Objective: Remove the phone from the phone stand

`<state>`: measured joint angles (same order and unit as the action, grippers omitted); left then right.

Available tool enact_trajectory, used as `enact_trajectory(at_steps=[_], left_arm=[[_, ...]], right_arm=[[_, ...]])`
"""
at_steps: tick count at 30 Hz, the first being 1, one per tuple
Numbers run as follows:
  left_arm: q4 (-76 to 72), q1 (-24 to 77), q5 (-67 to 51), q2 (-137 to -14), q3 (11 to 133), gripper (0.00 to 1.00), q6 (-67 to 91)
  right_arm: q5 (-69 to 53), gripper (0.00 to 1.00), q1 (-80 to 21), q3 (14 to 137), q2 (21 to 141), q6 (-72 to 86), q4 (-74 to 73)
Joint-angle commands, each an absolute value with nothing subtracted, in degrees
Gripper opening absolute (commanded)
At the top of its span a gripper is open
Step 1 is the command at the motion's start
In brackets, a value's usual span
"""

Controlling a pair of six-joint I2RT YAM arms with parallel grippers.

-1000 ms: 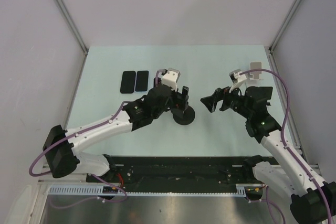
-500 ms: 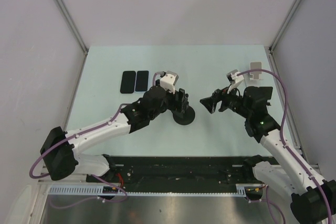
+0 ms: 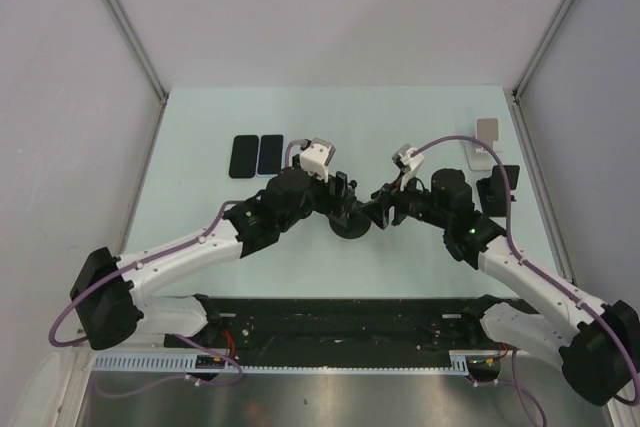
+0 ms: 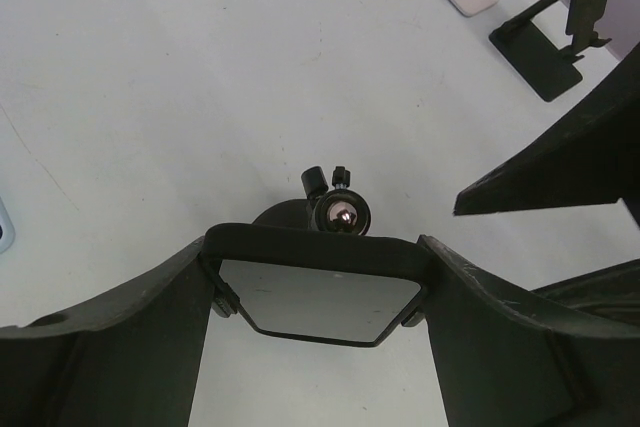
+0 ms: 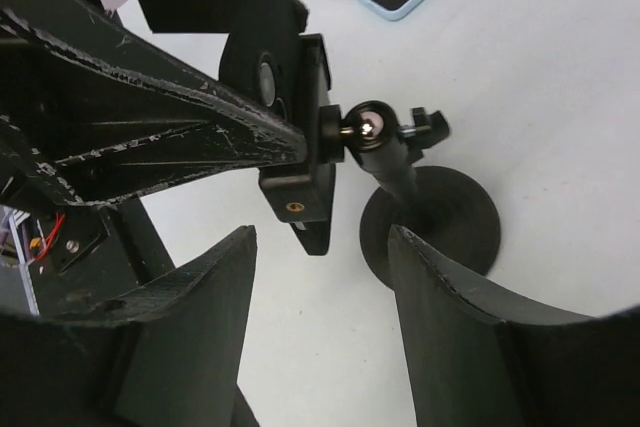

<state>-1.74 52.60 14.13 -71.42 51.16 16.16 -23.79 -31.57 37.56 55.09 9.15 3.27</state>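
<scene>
Right claw (image 3: 385, 209) closer to seemingly left-held phone (image 4: 318, 297)

Both arms reach in toward the middle of my pale green table (image 3: 420, 117). The left gripper (image 3: 343, 199) sits over the top of the phone stand (image 3: 348, 231), whose round black base shows just below it. From up here the phone (image 4: 320, 297) is lost in the dark gripper. The right gripper (image 3: 384, 211) points at the stand from the right, just beside it. Two dark phones (image 3: 256, 156) lie flat side by side at far left. A white stand (image 3: 486, 133) and a black stand (image 3: 498, 190) sit at far right.
</scene>
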Motion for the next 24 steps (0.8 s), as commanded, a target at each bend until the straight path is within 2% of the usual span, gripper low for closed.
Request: enact_trajectory(at_steps=[1,10,15,19,20,23,24], left_arm=[[-4.40,53.00,12.66,-67.41,51.42,0.10,18.02],[-4.04,53.61,12.13,-66.71,51.42,0.06,19.77],[-4.04,53.96,12.13,-66.97,51.59,0.05,20.48],[-3.52,53.96,12.13,-67.06,51.59,0.00,19.78],[-3.34,53.96,12.22,-66.89,51.59,0.00,19.51],[-2.38,53.79,12.39,-66.27,51.59,0.00,17.41],[-1.59,53.53,12.22,-66.01,51.68,0.00,16.01]], right_arm=[[-22.85,0.59,-35.33,37.35,58.52,7.30,10.28],[-19.25,0.57,-39.28,37.35,62.58,6.24,14.24],[-18.11,0.49,-40.78,37.35,63.46,5.63,14.85],[-16.88,0.28,-41.13,37.35,62.84,4.84,13.98],[-16.70,0.18,-41.13,37.35,62.58,4.66,13.28],[-16.26,0.00,-41.05,37.35,61.44,4.13,11.52],[-16.52,0.00,-41.04,37.35,61.17,4.04,11.08]])
